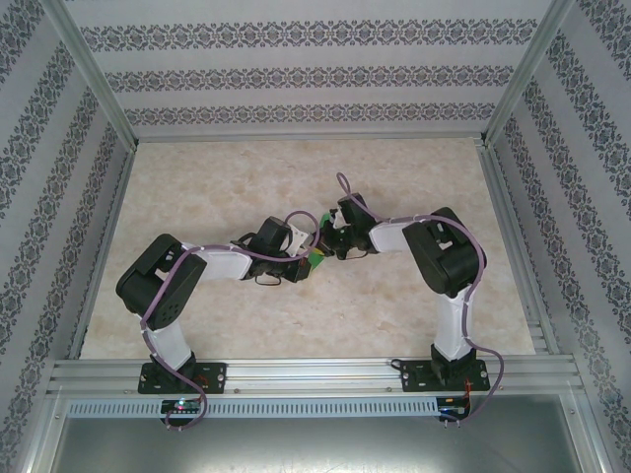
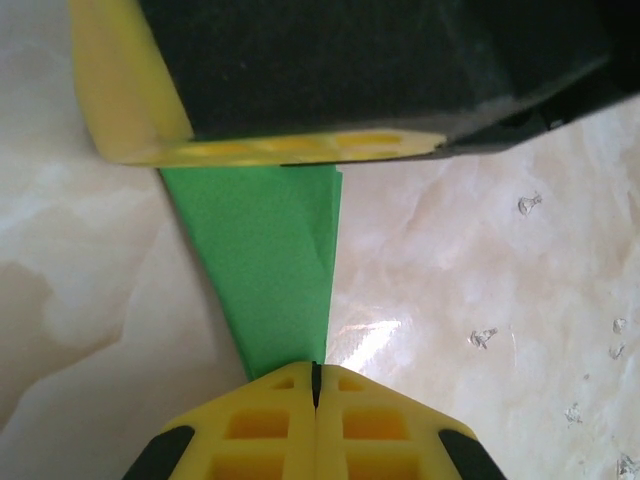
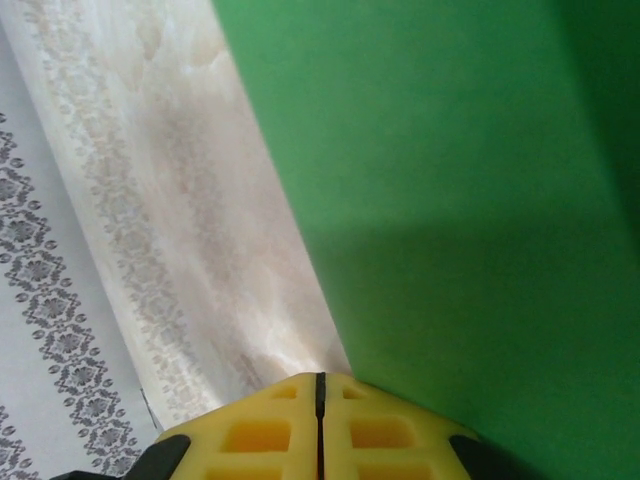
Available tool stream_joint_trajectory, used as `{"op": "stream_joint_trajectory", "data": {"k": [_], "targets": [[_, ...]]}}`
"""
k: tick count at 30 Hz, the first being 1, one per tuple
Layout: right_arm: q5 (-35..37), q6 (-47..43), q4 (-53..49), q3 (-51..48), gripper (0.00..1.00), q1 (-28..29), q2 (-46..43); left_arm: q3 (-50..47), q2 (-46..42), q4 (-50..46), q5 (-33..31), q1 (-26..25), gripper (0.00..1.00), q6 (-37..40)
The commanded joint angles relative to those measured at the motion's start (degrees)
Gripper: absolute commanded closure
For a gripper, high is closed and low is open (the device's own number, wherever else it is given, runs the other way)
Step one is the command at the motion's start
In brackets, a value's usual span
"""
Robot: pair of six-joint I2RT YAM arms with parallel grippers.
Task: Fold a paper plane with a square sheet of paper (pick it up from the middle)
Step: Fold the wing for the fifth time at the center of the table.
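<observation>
The left tool clamps the paper plane (image 2: 265, 250) — the right tool (image 3: 320, 385) is shut against its edge.

Two robot arms, left arm (image 1: 163, 286) and right arm (image 1: 449, 256). Two two-finger grippers, left gripper (image 2: 315, 385) and right gripper (image 3: 320, 385). One folded green paper (image 2: 265, 270). One marbled table (image 1: 246, 325).

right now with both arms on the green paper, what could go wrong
1. The left jaws are shut on the green paper and the right jaws are shut against its edge, close together; pressing too hard could tear it.
2. The left jaws seem to pinch only its narrow tip, so it may slip out.
</observation>
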Motion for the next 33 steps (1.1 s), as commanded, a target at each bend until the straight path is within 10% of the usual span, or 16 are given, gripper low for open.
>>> {"op": "stream_joint_trajectory", "data": {"k": [1, 33], "targets": [[8.2, -3.8, -7.1, 2.9, 0.92, -2.8, 2.4, -2.6, 3.3, -11.6, -2.3, 0.5, 1.00, 2.3], [11.9, -8.9, -23.1, 26.4, 0.93, -10.2, 13.1, -2.8, 3.8, -13.6, 0.3, 0.6, 1.00, 3.2]]}}
